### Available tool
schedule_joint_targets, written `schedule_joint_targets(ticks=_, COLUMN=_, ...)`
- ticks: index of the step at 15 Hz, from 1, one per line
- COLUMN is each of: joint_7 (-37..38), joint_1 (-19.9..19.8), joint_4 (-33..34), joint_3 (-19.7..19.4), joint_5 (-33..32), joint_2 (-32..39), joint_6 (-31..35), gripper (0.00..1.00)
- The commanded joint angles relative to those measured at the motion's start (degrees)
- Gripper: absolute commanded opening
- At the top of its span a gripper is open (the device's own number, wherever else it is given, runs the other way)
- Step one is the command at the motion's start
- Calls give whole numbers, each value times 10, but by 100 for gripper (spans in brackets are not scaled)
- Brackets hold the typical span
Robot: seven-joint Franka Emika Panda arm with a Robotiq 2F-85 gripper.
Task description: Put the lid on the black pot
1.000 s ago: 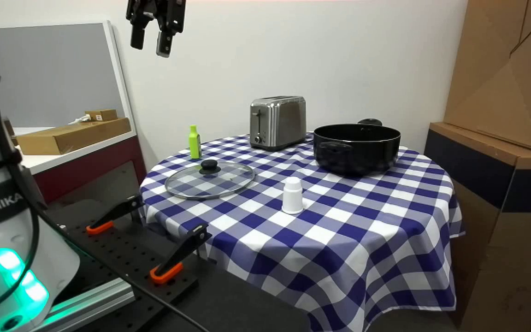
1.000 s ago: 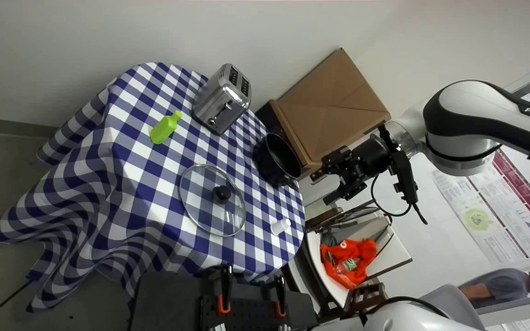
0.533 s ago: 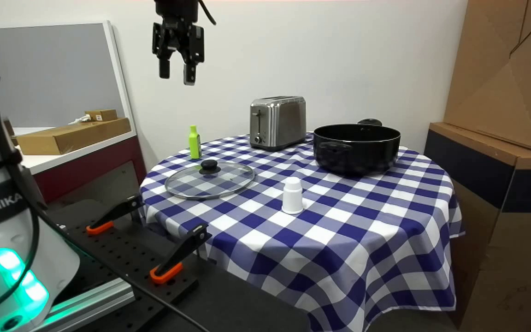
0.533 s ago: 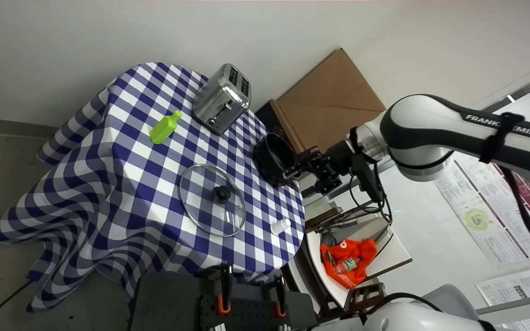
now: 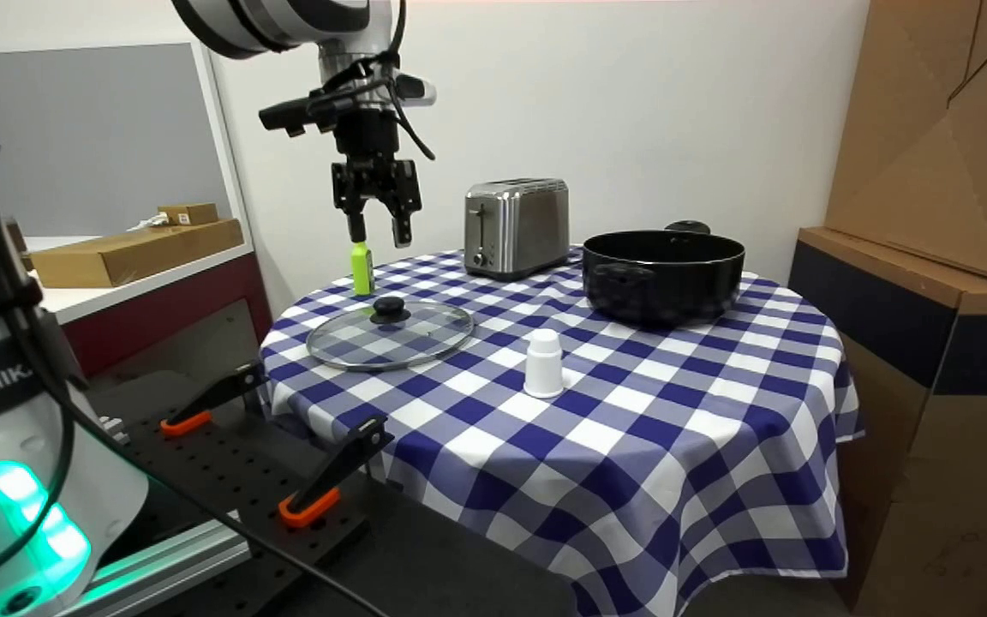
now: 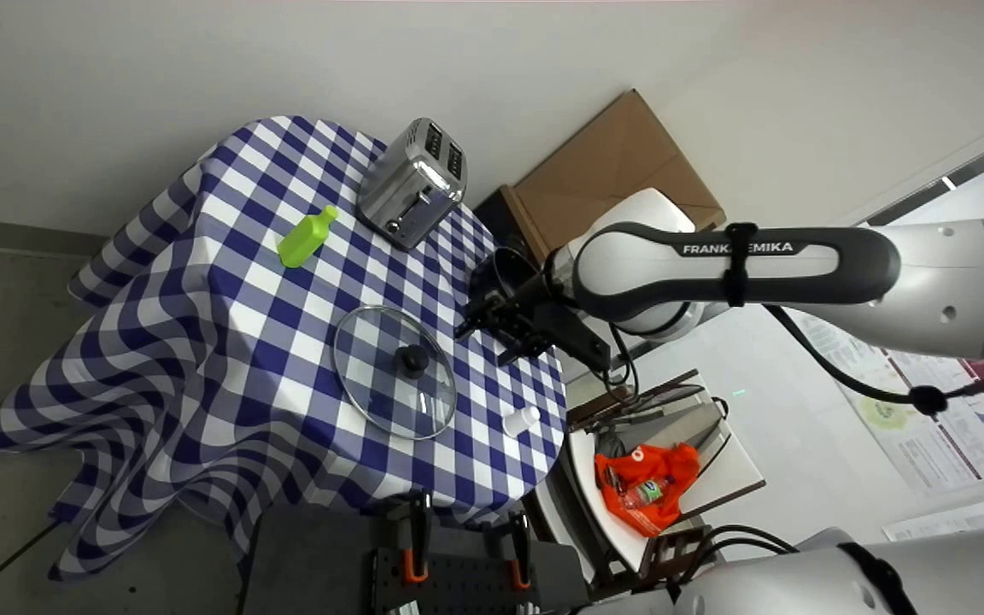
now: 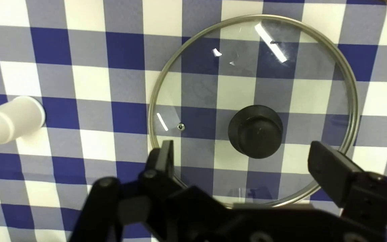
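Glass lid [image 7: 254,95] lay on worktop [image 5: 631,446], blk pot [image 5: 663,287] well apart fr. it; fingers [image 7: 329,171] hung spread abv lid; wht tapered obj. [image 5: 544,367] stood nr lid.

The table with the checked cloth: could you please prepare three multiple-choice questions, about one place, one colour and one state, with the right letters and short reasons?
1. Where does the glass lid lie?
A. On the black pot
B. On the checked cloth
C. On the floor

2. What colour is the toaster?
A. Red
B. Yellow
C. Silver

3. How does the gripper stand?
A. Open, holding nothing
B. Shut on the lid's knob
C. Shut, holding nothing

Right letters:
1 B: both exterior views show it there, and the checks show through it.
2 C: it looks like silvery metal in both exterior views.
3 A: in the wrist view its fingers stand apart, gripping nothing.
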Motion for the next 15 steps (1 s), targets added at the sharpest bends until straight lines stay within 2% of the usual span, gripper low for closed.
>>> schedule_joint_targets(ticks=1, joint_7=57, joint_1=7, joint_4=66, joint_3=-4, joint_5=-66, joint_2=102, joint_6=22, gripper=100)
schedule_joint_targets(ticks=8, joint_7=41, joint_1=47, joint_4=163, joint_3=-23, joint_5=-48, joint_2=206, joint_6=16, gripper=100)
schedule_joint_targets(ticks=15, joint_7=32, joint_1=81, joint_4=211, joint_3=-27, joint_5=-39, joint_2=273, joint_6=6, gripper=100)
